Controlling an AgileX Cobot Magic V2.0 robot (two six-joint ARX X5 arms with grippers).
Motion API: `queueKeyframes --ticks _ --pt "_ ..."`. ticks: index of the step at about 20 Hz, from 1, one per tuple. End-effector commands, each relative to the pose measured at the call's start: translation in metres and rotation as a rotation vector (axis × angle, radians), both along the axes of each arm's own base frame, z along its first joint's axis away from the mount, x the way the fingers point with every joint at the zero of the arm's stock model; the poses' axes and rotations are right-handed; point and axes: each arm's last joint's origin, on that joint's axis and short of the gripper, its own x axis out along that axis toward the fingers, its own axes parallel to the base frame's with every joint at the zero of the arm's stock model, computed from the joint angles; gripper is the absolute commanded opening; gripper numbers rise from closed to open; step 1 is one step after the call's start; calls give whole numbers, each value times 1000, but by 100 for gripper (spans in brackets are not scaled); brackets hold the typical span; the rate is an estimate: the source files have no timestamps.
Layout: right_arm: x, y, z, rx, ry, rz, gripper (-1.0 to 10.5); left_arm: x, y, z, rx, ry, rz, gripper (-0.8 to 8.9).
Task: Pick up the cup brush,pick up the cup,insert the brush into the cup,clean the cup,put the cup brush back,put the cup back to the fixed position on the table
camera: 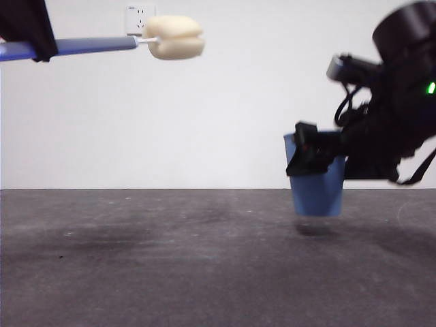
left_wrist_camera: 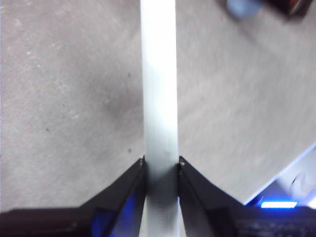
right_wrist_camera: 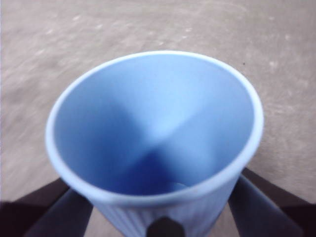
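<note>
Cup brush (camera: 129,45) rides level, sponge head aimed across at the cup (camera: 317,187). My left gripper (left_wrist_camera: 161,168) pinches its handle; my right gripper (camera: 320,153) clamps the cup just off the tabletop (camera: 170,259), mouth up, well apart, lower.

The cup brush (camera: 129,44) is showing a blue-grey handle, a short white tip and a cream-yellow sponge head; in the left wrist view its handle (left_wrist_camera: 159,98) is looking pale, almost white. The cup (camera: 315,184) is appearing blue, with fine vertical ribs on its wall and a paler rim (right_wrist_camera: 153,128). The table (camera: 170,266) is lying dark grey with faint specks and scuffs. The black right gripper (camera: 320,153) is glowing with a small green light.
</note>
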Motion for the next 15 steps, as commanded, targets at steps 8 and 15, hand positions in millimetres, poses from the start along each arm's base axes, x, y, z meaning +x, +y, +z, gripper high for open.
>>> queueKeyframes --ticks 8,15 --pt "-41 34 56 -682 125 260 -13 11 -8 -24 287 57 -335 -9" --pt "-55 46 58 -1095 35 302 -13 6 -24 -33 269 129 -444 -9"
